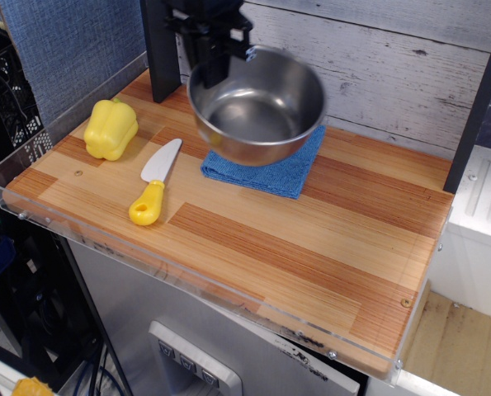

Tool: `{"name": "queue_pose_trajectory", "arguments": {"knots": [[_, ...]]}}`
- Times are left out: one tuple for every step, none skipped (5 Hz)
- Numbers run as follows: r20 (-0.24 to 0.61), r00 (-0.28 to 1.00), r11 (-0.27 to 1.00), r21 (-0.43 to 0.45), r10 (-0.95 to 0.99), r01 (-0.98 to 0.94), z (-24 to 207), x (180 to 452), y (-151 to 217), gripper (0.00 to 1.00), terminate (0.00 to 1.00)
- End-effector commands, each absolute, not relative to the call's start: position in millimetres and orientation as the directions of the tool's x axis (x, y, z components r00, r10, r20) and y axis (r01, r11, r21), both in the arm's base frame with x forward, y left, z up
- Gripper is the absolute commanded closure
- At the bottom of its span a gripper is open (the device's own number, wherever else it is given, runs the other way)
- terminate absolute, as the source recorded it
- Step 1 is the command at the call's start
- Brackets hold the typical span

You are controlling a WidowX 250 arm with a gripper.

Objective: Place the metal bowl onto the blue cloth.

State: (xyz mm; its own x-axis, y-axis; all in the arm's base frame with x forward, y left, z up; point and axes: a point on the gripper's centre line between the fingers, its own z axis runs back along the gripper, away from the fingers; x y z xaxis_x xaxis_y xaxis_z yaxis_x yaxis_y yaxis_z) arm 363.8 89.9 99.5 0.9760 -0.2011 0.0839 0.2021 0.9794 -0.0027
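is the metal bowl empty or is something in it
Empty. The metal bowl, held by the gripper above the blue cloth, shows only its bare shiny inside and bottom.
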Motion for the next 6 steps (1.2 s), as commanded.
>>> {"name": "queue_pose_trajectory", "arguments": {"knots": [[0.132,0.976,0.985,0.009,-0.171,0.172,102.5,374.8,99.1,1.0,0.0],[0.136,0.977,0.986,-0.016,-0.162,0.165,93.1,384.6,86.1,1.0,0.0],[0.138,0.976,0.985,-0.019,-0.168,0.172,88.9,391.3,78.6,1.0,0.0],[0.125,0.978,0.985,-0.012,-0.169,0.171,81.7,393.5,76.7,1.0,0.0],[0.126,0.979,0.986,0.001,-0.164,0.165,80.5,392.8,80.5,1.0,0.0],[0.135,0.979,0.988,0.004,-0.153,0.154,84.3,392.4,84.3,1.0,0.0]]}}
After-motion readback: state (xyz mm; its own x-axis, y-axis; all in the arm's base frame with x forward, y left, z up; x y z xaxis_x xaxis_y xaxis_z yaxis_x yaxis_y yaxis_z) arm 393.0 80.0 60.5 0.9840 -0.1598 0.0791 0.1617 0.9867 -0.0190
